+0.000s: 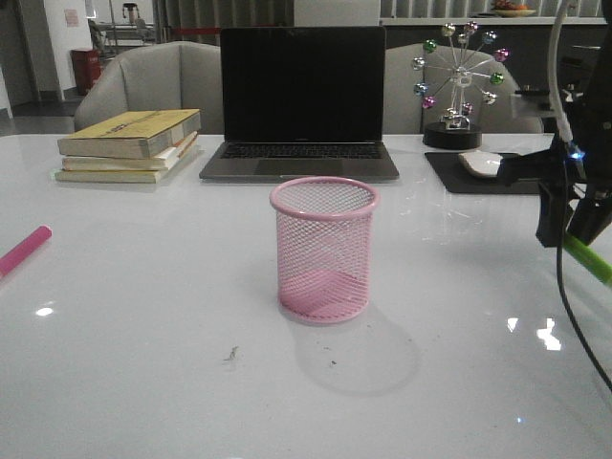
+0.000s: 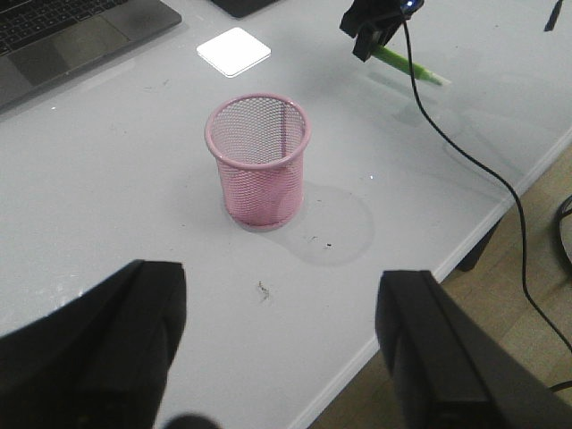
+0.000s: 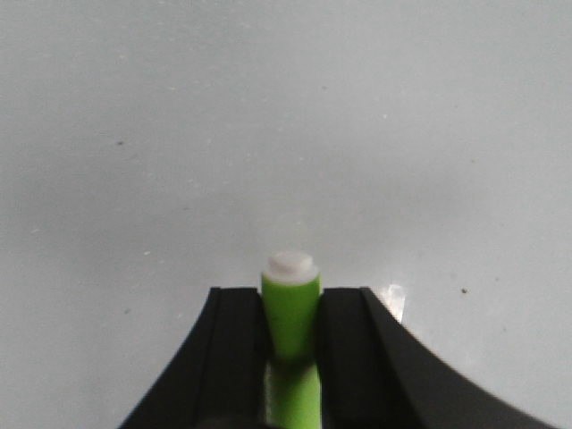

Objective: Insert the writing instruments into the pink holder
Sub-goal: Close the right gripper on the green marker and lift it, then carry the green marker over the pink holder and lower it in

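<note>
Round pink wire-mesh holder (image 1: 324, 249), rolled rim, upright mid-table (image 1: 143, 335) on glossy white. Right pincer (image 3: 290, 335) clamped on smooth lime green marker (image 3: 291, 313), white-tipped. Left pincer (image 2: 281, 344) wide. Hot pink marker (image 1: 23, 251) flat at far left edge.

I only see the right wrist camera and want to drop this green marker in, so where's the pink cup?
Observer: The pink holder stands upright in the middle of the table, in front of the laptop, left of the right end effector gripping your green marker.
Operator: Anything in it yet?
Observer: No, it is empty down to its base.
Operator: Where's the other marker?
Observer: The pink marker lies flat at the table's left edge, nothing gripping it.
</note>
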Controlling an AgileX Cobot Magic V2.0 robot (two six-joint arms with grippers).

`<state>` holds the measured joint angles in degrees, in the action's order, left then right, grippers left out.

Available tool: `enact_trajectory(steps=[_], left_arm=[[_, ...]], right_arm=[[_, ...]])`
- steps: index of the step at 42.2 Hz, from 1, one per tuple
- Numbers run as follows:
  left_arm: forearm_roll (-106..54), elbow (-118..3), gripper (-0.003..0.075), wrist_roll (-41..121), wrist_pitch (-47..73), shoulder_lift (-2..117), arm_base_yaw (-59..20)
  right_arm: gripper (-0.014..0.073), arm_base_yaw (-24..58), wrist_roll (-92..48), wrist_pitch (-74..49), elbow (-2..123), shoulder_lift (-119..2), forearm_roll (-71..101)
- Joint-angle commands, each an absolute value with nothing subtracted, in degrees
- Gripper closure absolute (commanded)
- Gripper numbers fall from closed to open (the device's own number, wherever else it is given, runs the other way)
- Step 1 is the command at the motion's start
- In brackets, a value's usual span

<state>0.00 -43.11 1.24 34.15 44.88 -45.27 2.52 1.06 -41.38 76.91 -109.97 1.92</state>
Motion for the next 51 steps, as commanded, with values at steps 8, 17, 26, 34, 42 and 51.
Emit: enact_trajectory(steps=[8, 17, 26, 34, 42, 51], left_arm=[[-0.4, -45.1, 0.0213, 1.3, 30.0, 44.8, -45.8], [-0.4, -45.1, 0.0213, 1.3, 30.0, 44.8, -45.8], [-0.4, -45.1, 0.0213, 1.3, 30.0, 44.8, -45.8], [-0.4, -45.1, 0.0213, 1.3, 30.0, 44.8, -45.8], [-0.4, -45.1, 0.0213, 1.3, 30.0, 44.8, -45.8], [-0.4, -45.1, 0.0213, 1.3, 30.0, 44.8, -45.8]], right_arm=[[0.0452, 11.1, -1.1, -21.3, 62.6, -87.1, 5.5], [0.0452, 22.7, -1.0, -9.2, 57.1, -74.8, 7.1], [0.0452, 32.5, -1.0, 13.2, 51.2, -73.1, 7.1], [0.0452, 34.4, -1.0, 28.9, 48.7, -79.3, 7.1], [0.0450, 34.4, -1.0, 38.8, 48.7, -87.9, 6.9], [0.0405, 34.4, -1.0, 44.4, 48.7, -96.0, 6.8]])
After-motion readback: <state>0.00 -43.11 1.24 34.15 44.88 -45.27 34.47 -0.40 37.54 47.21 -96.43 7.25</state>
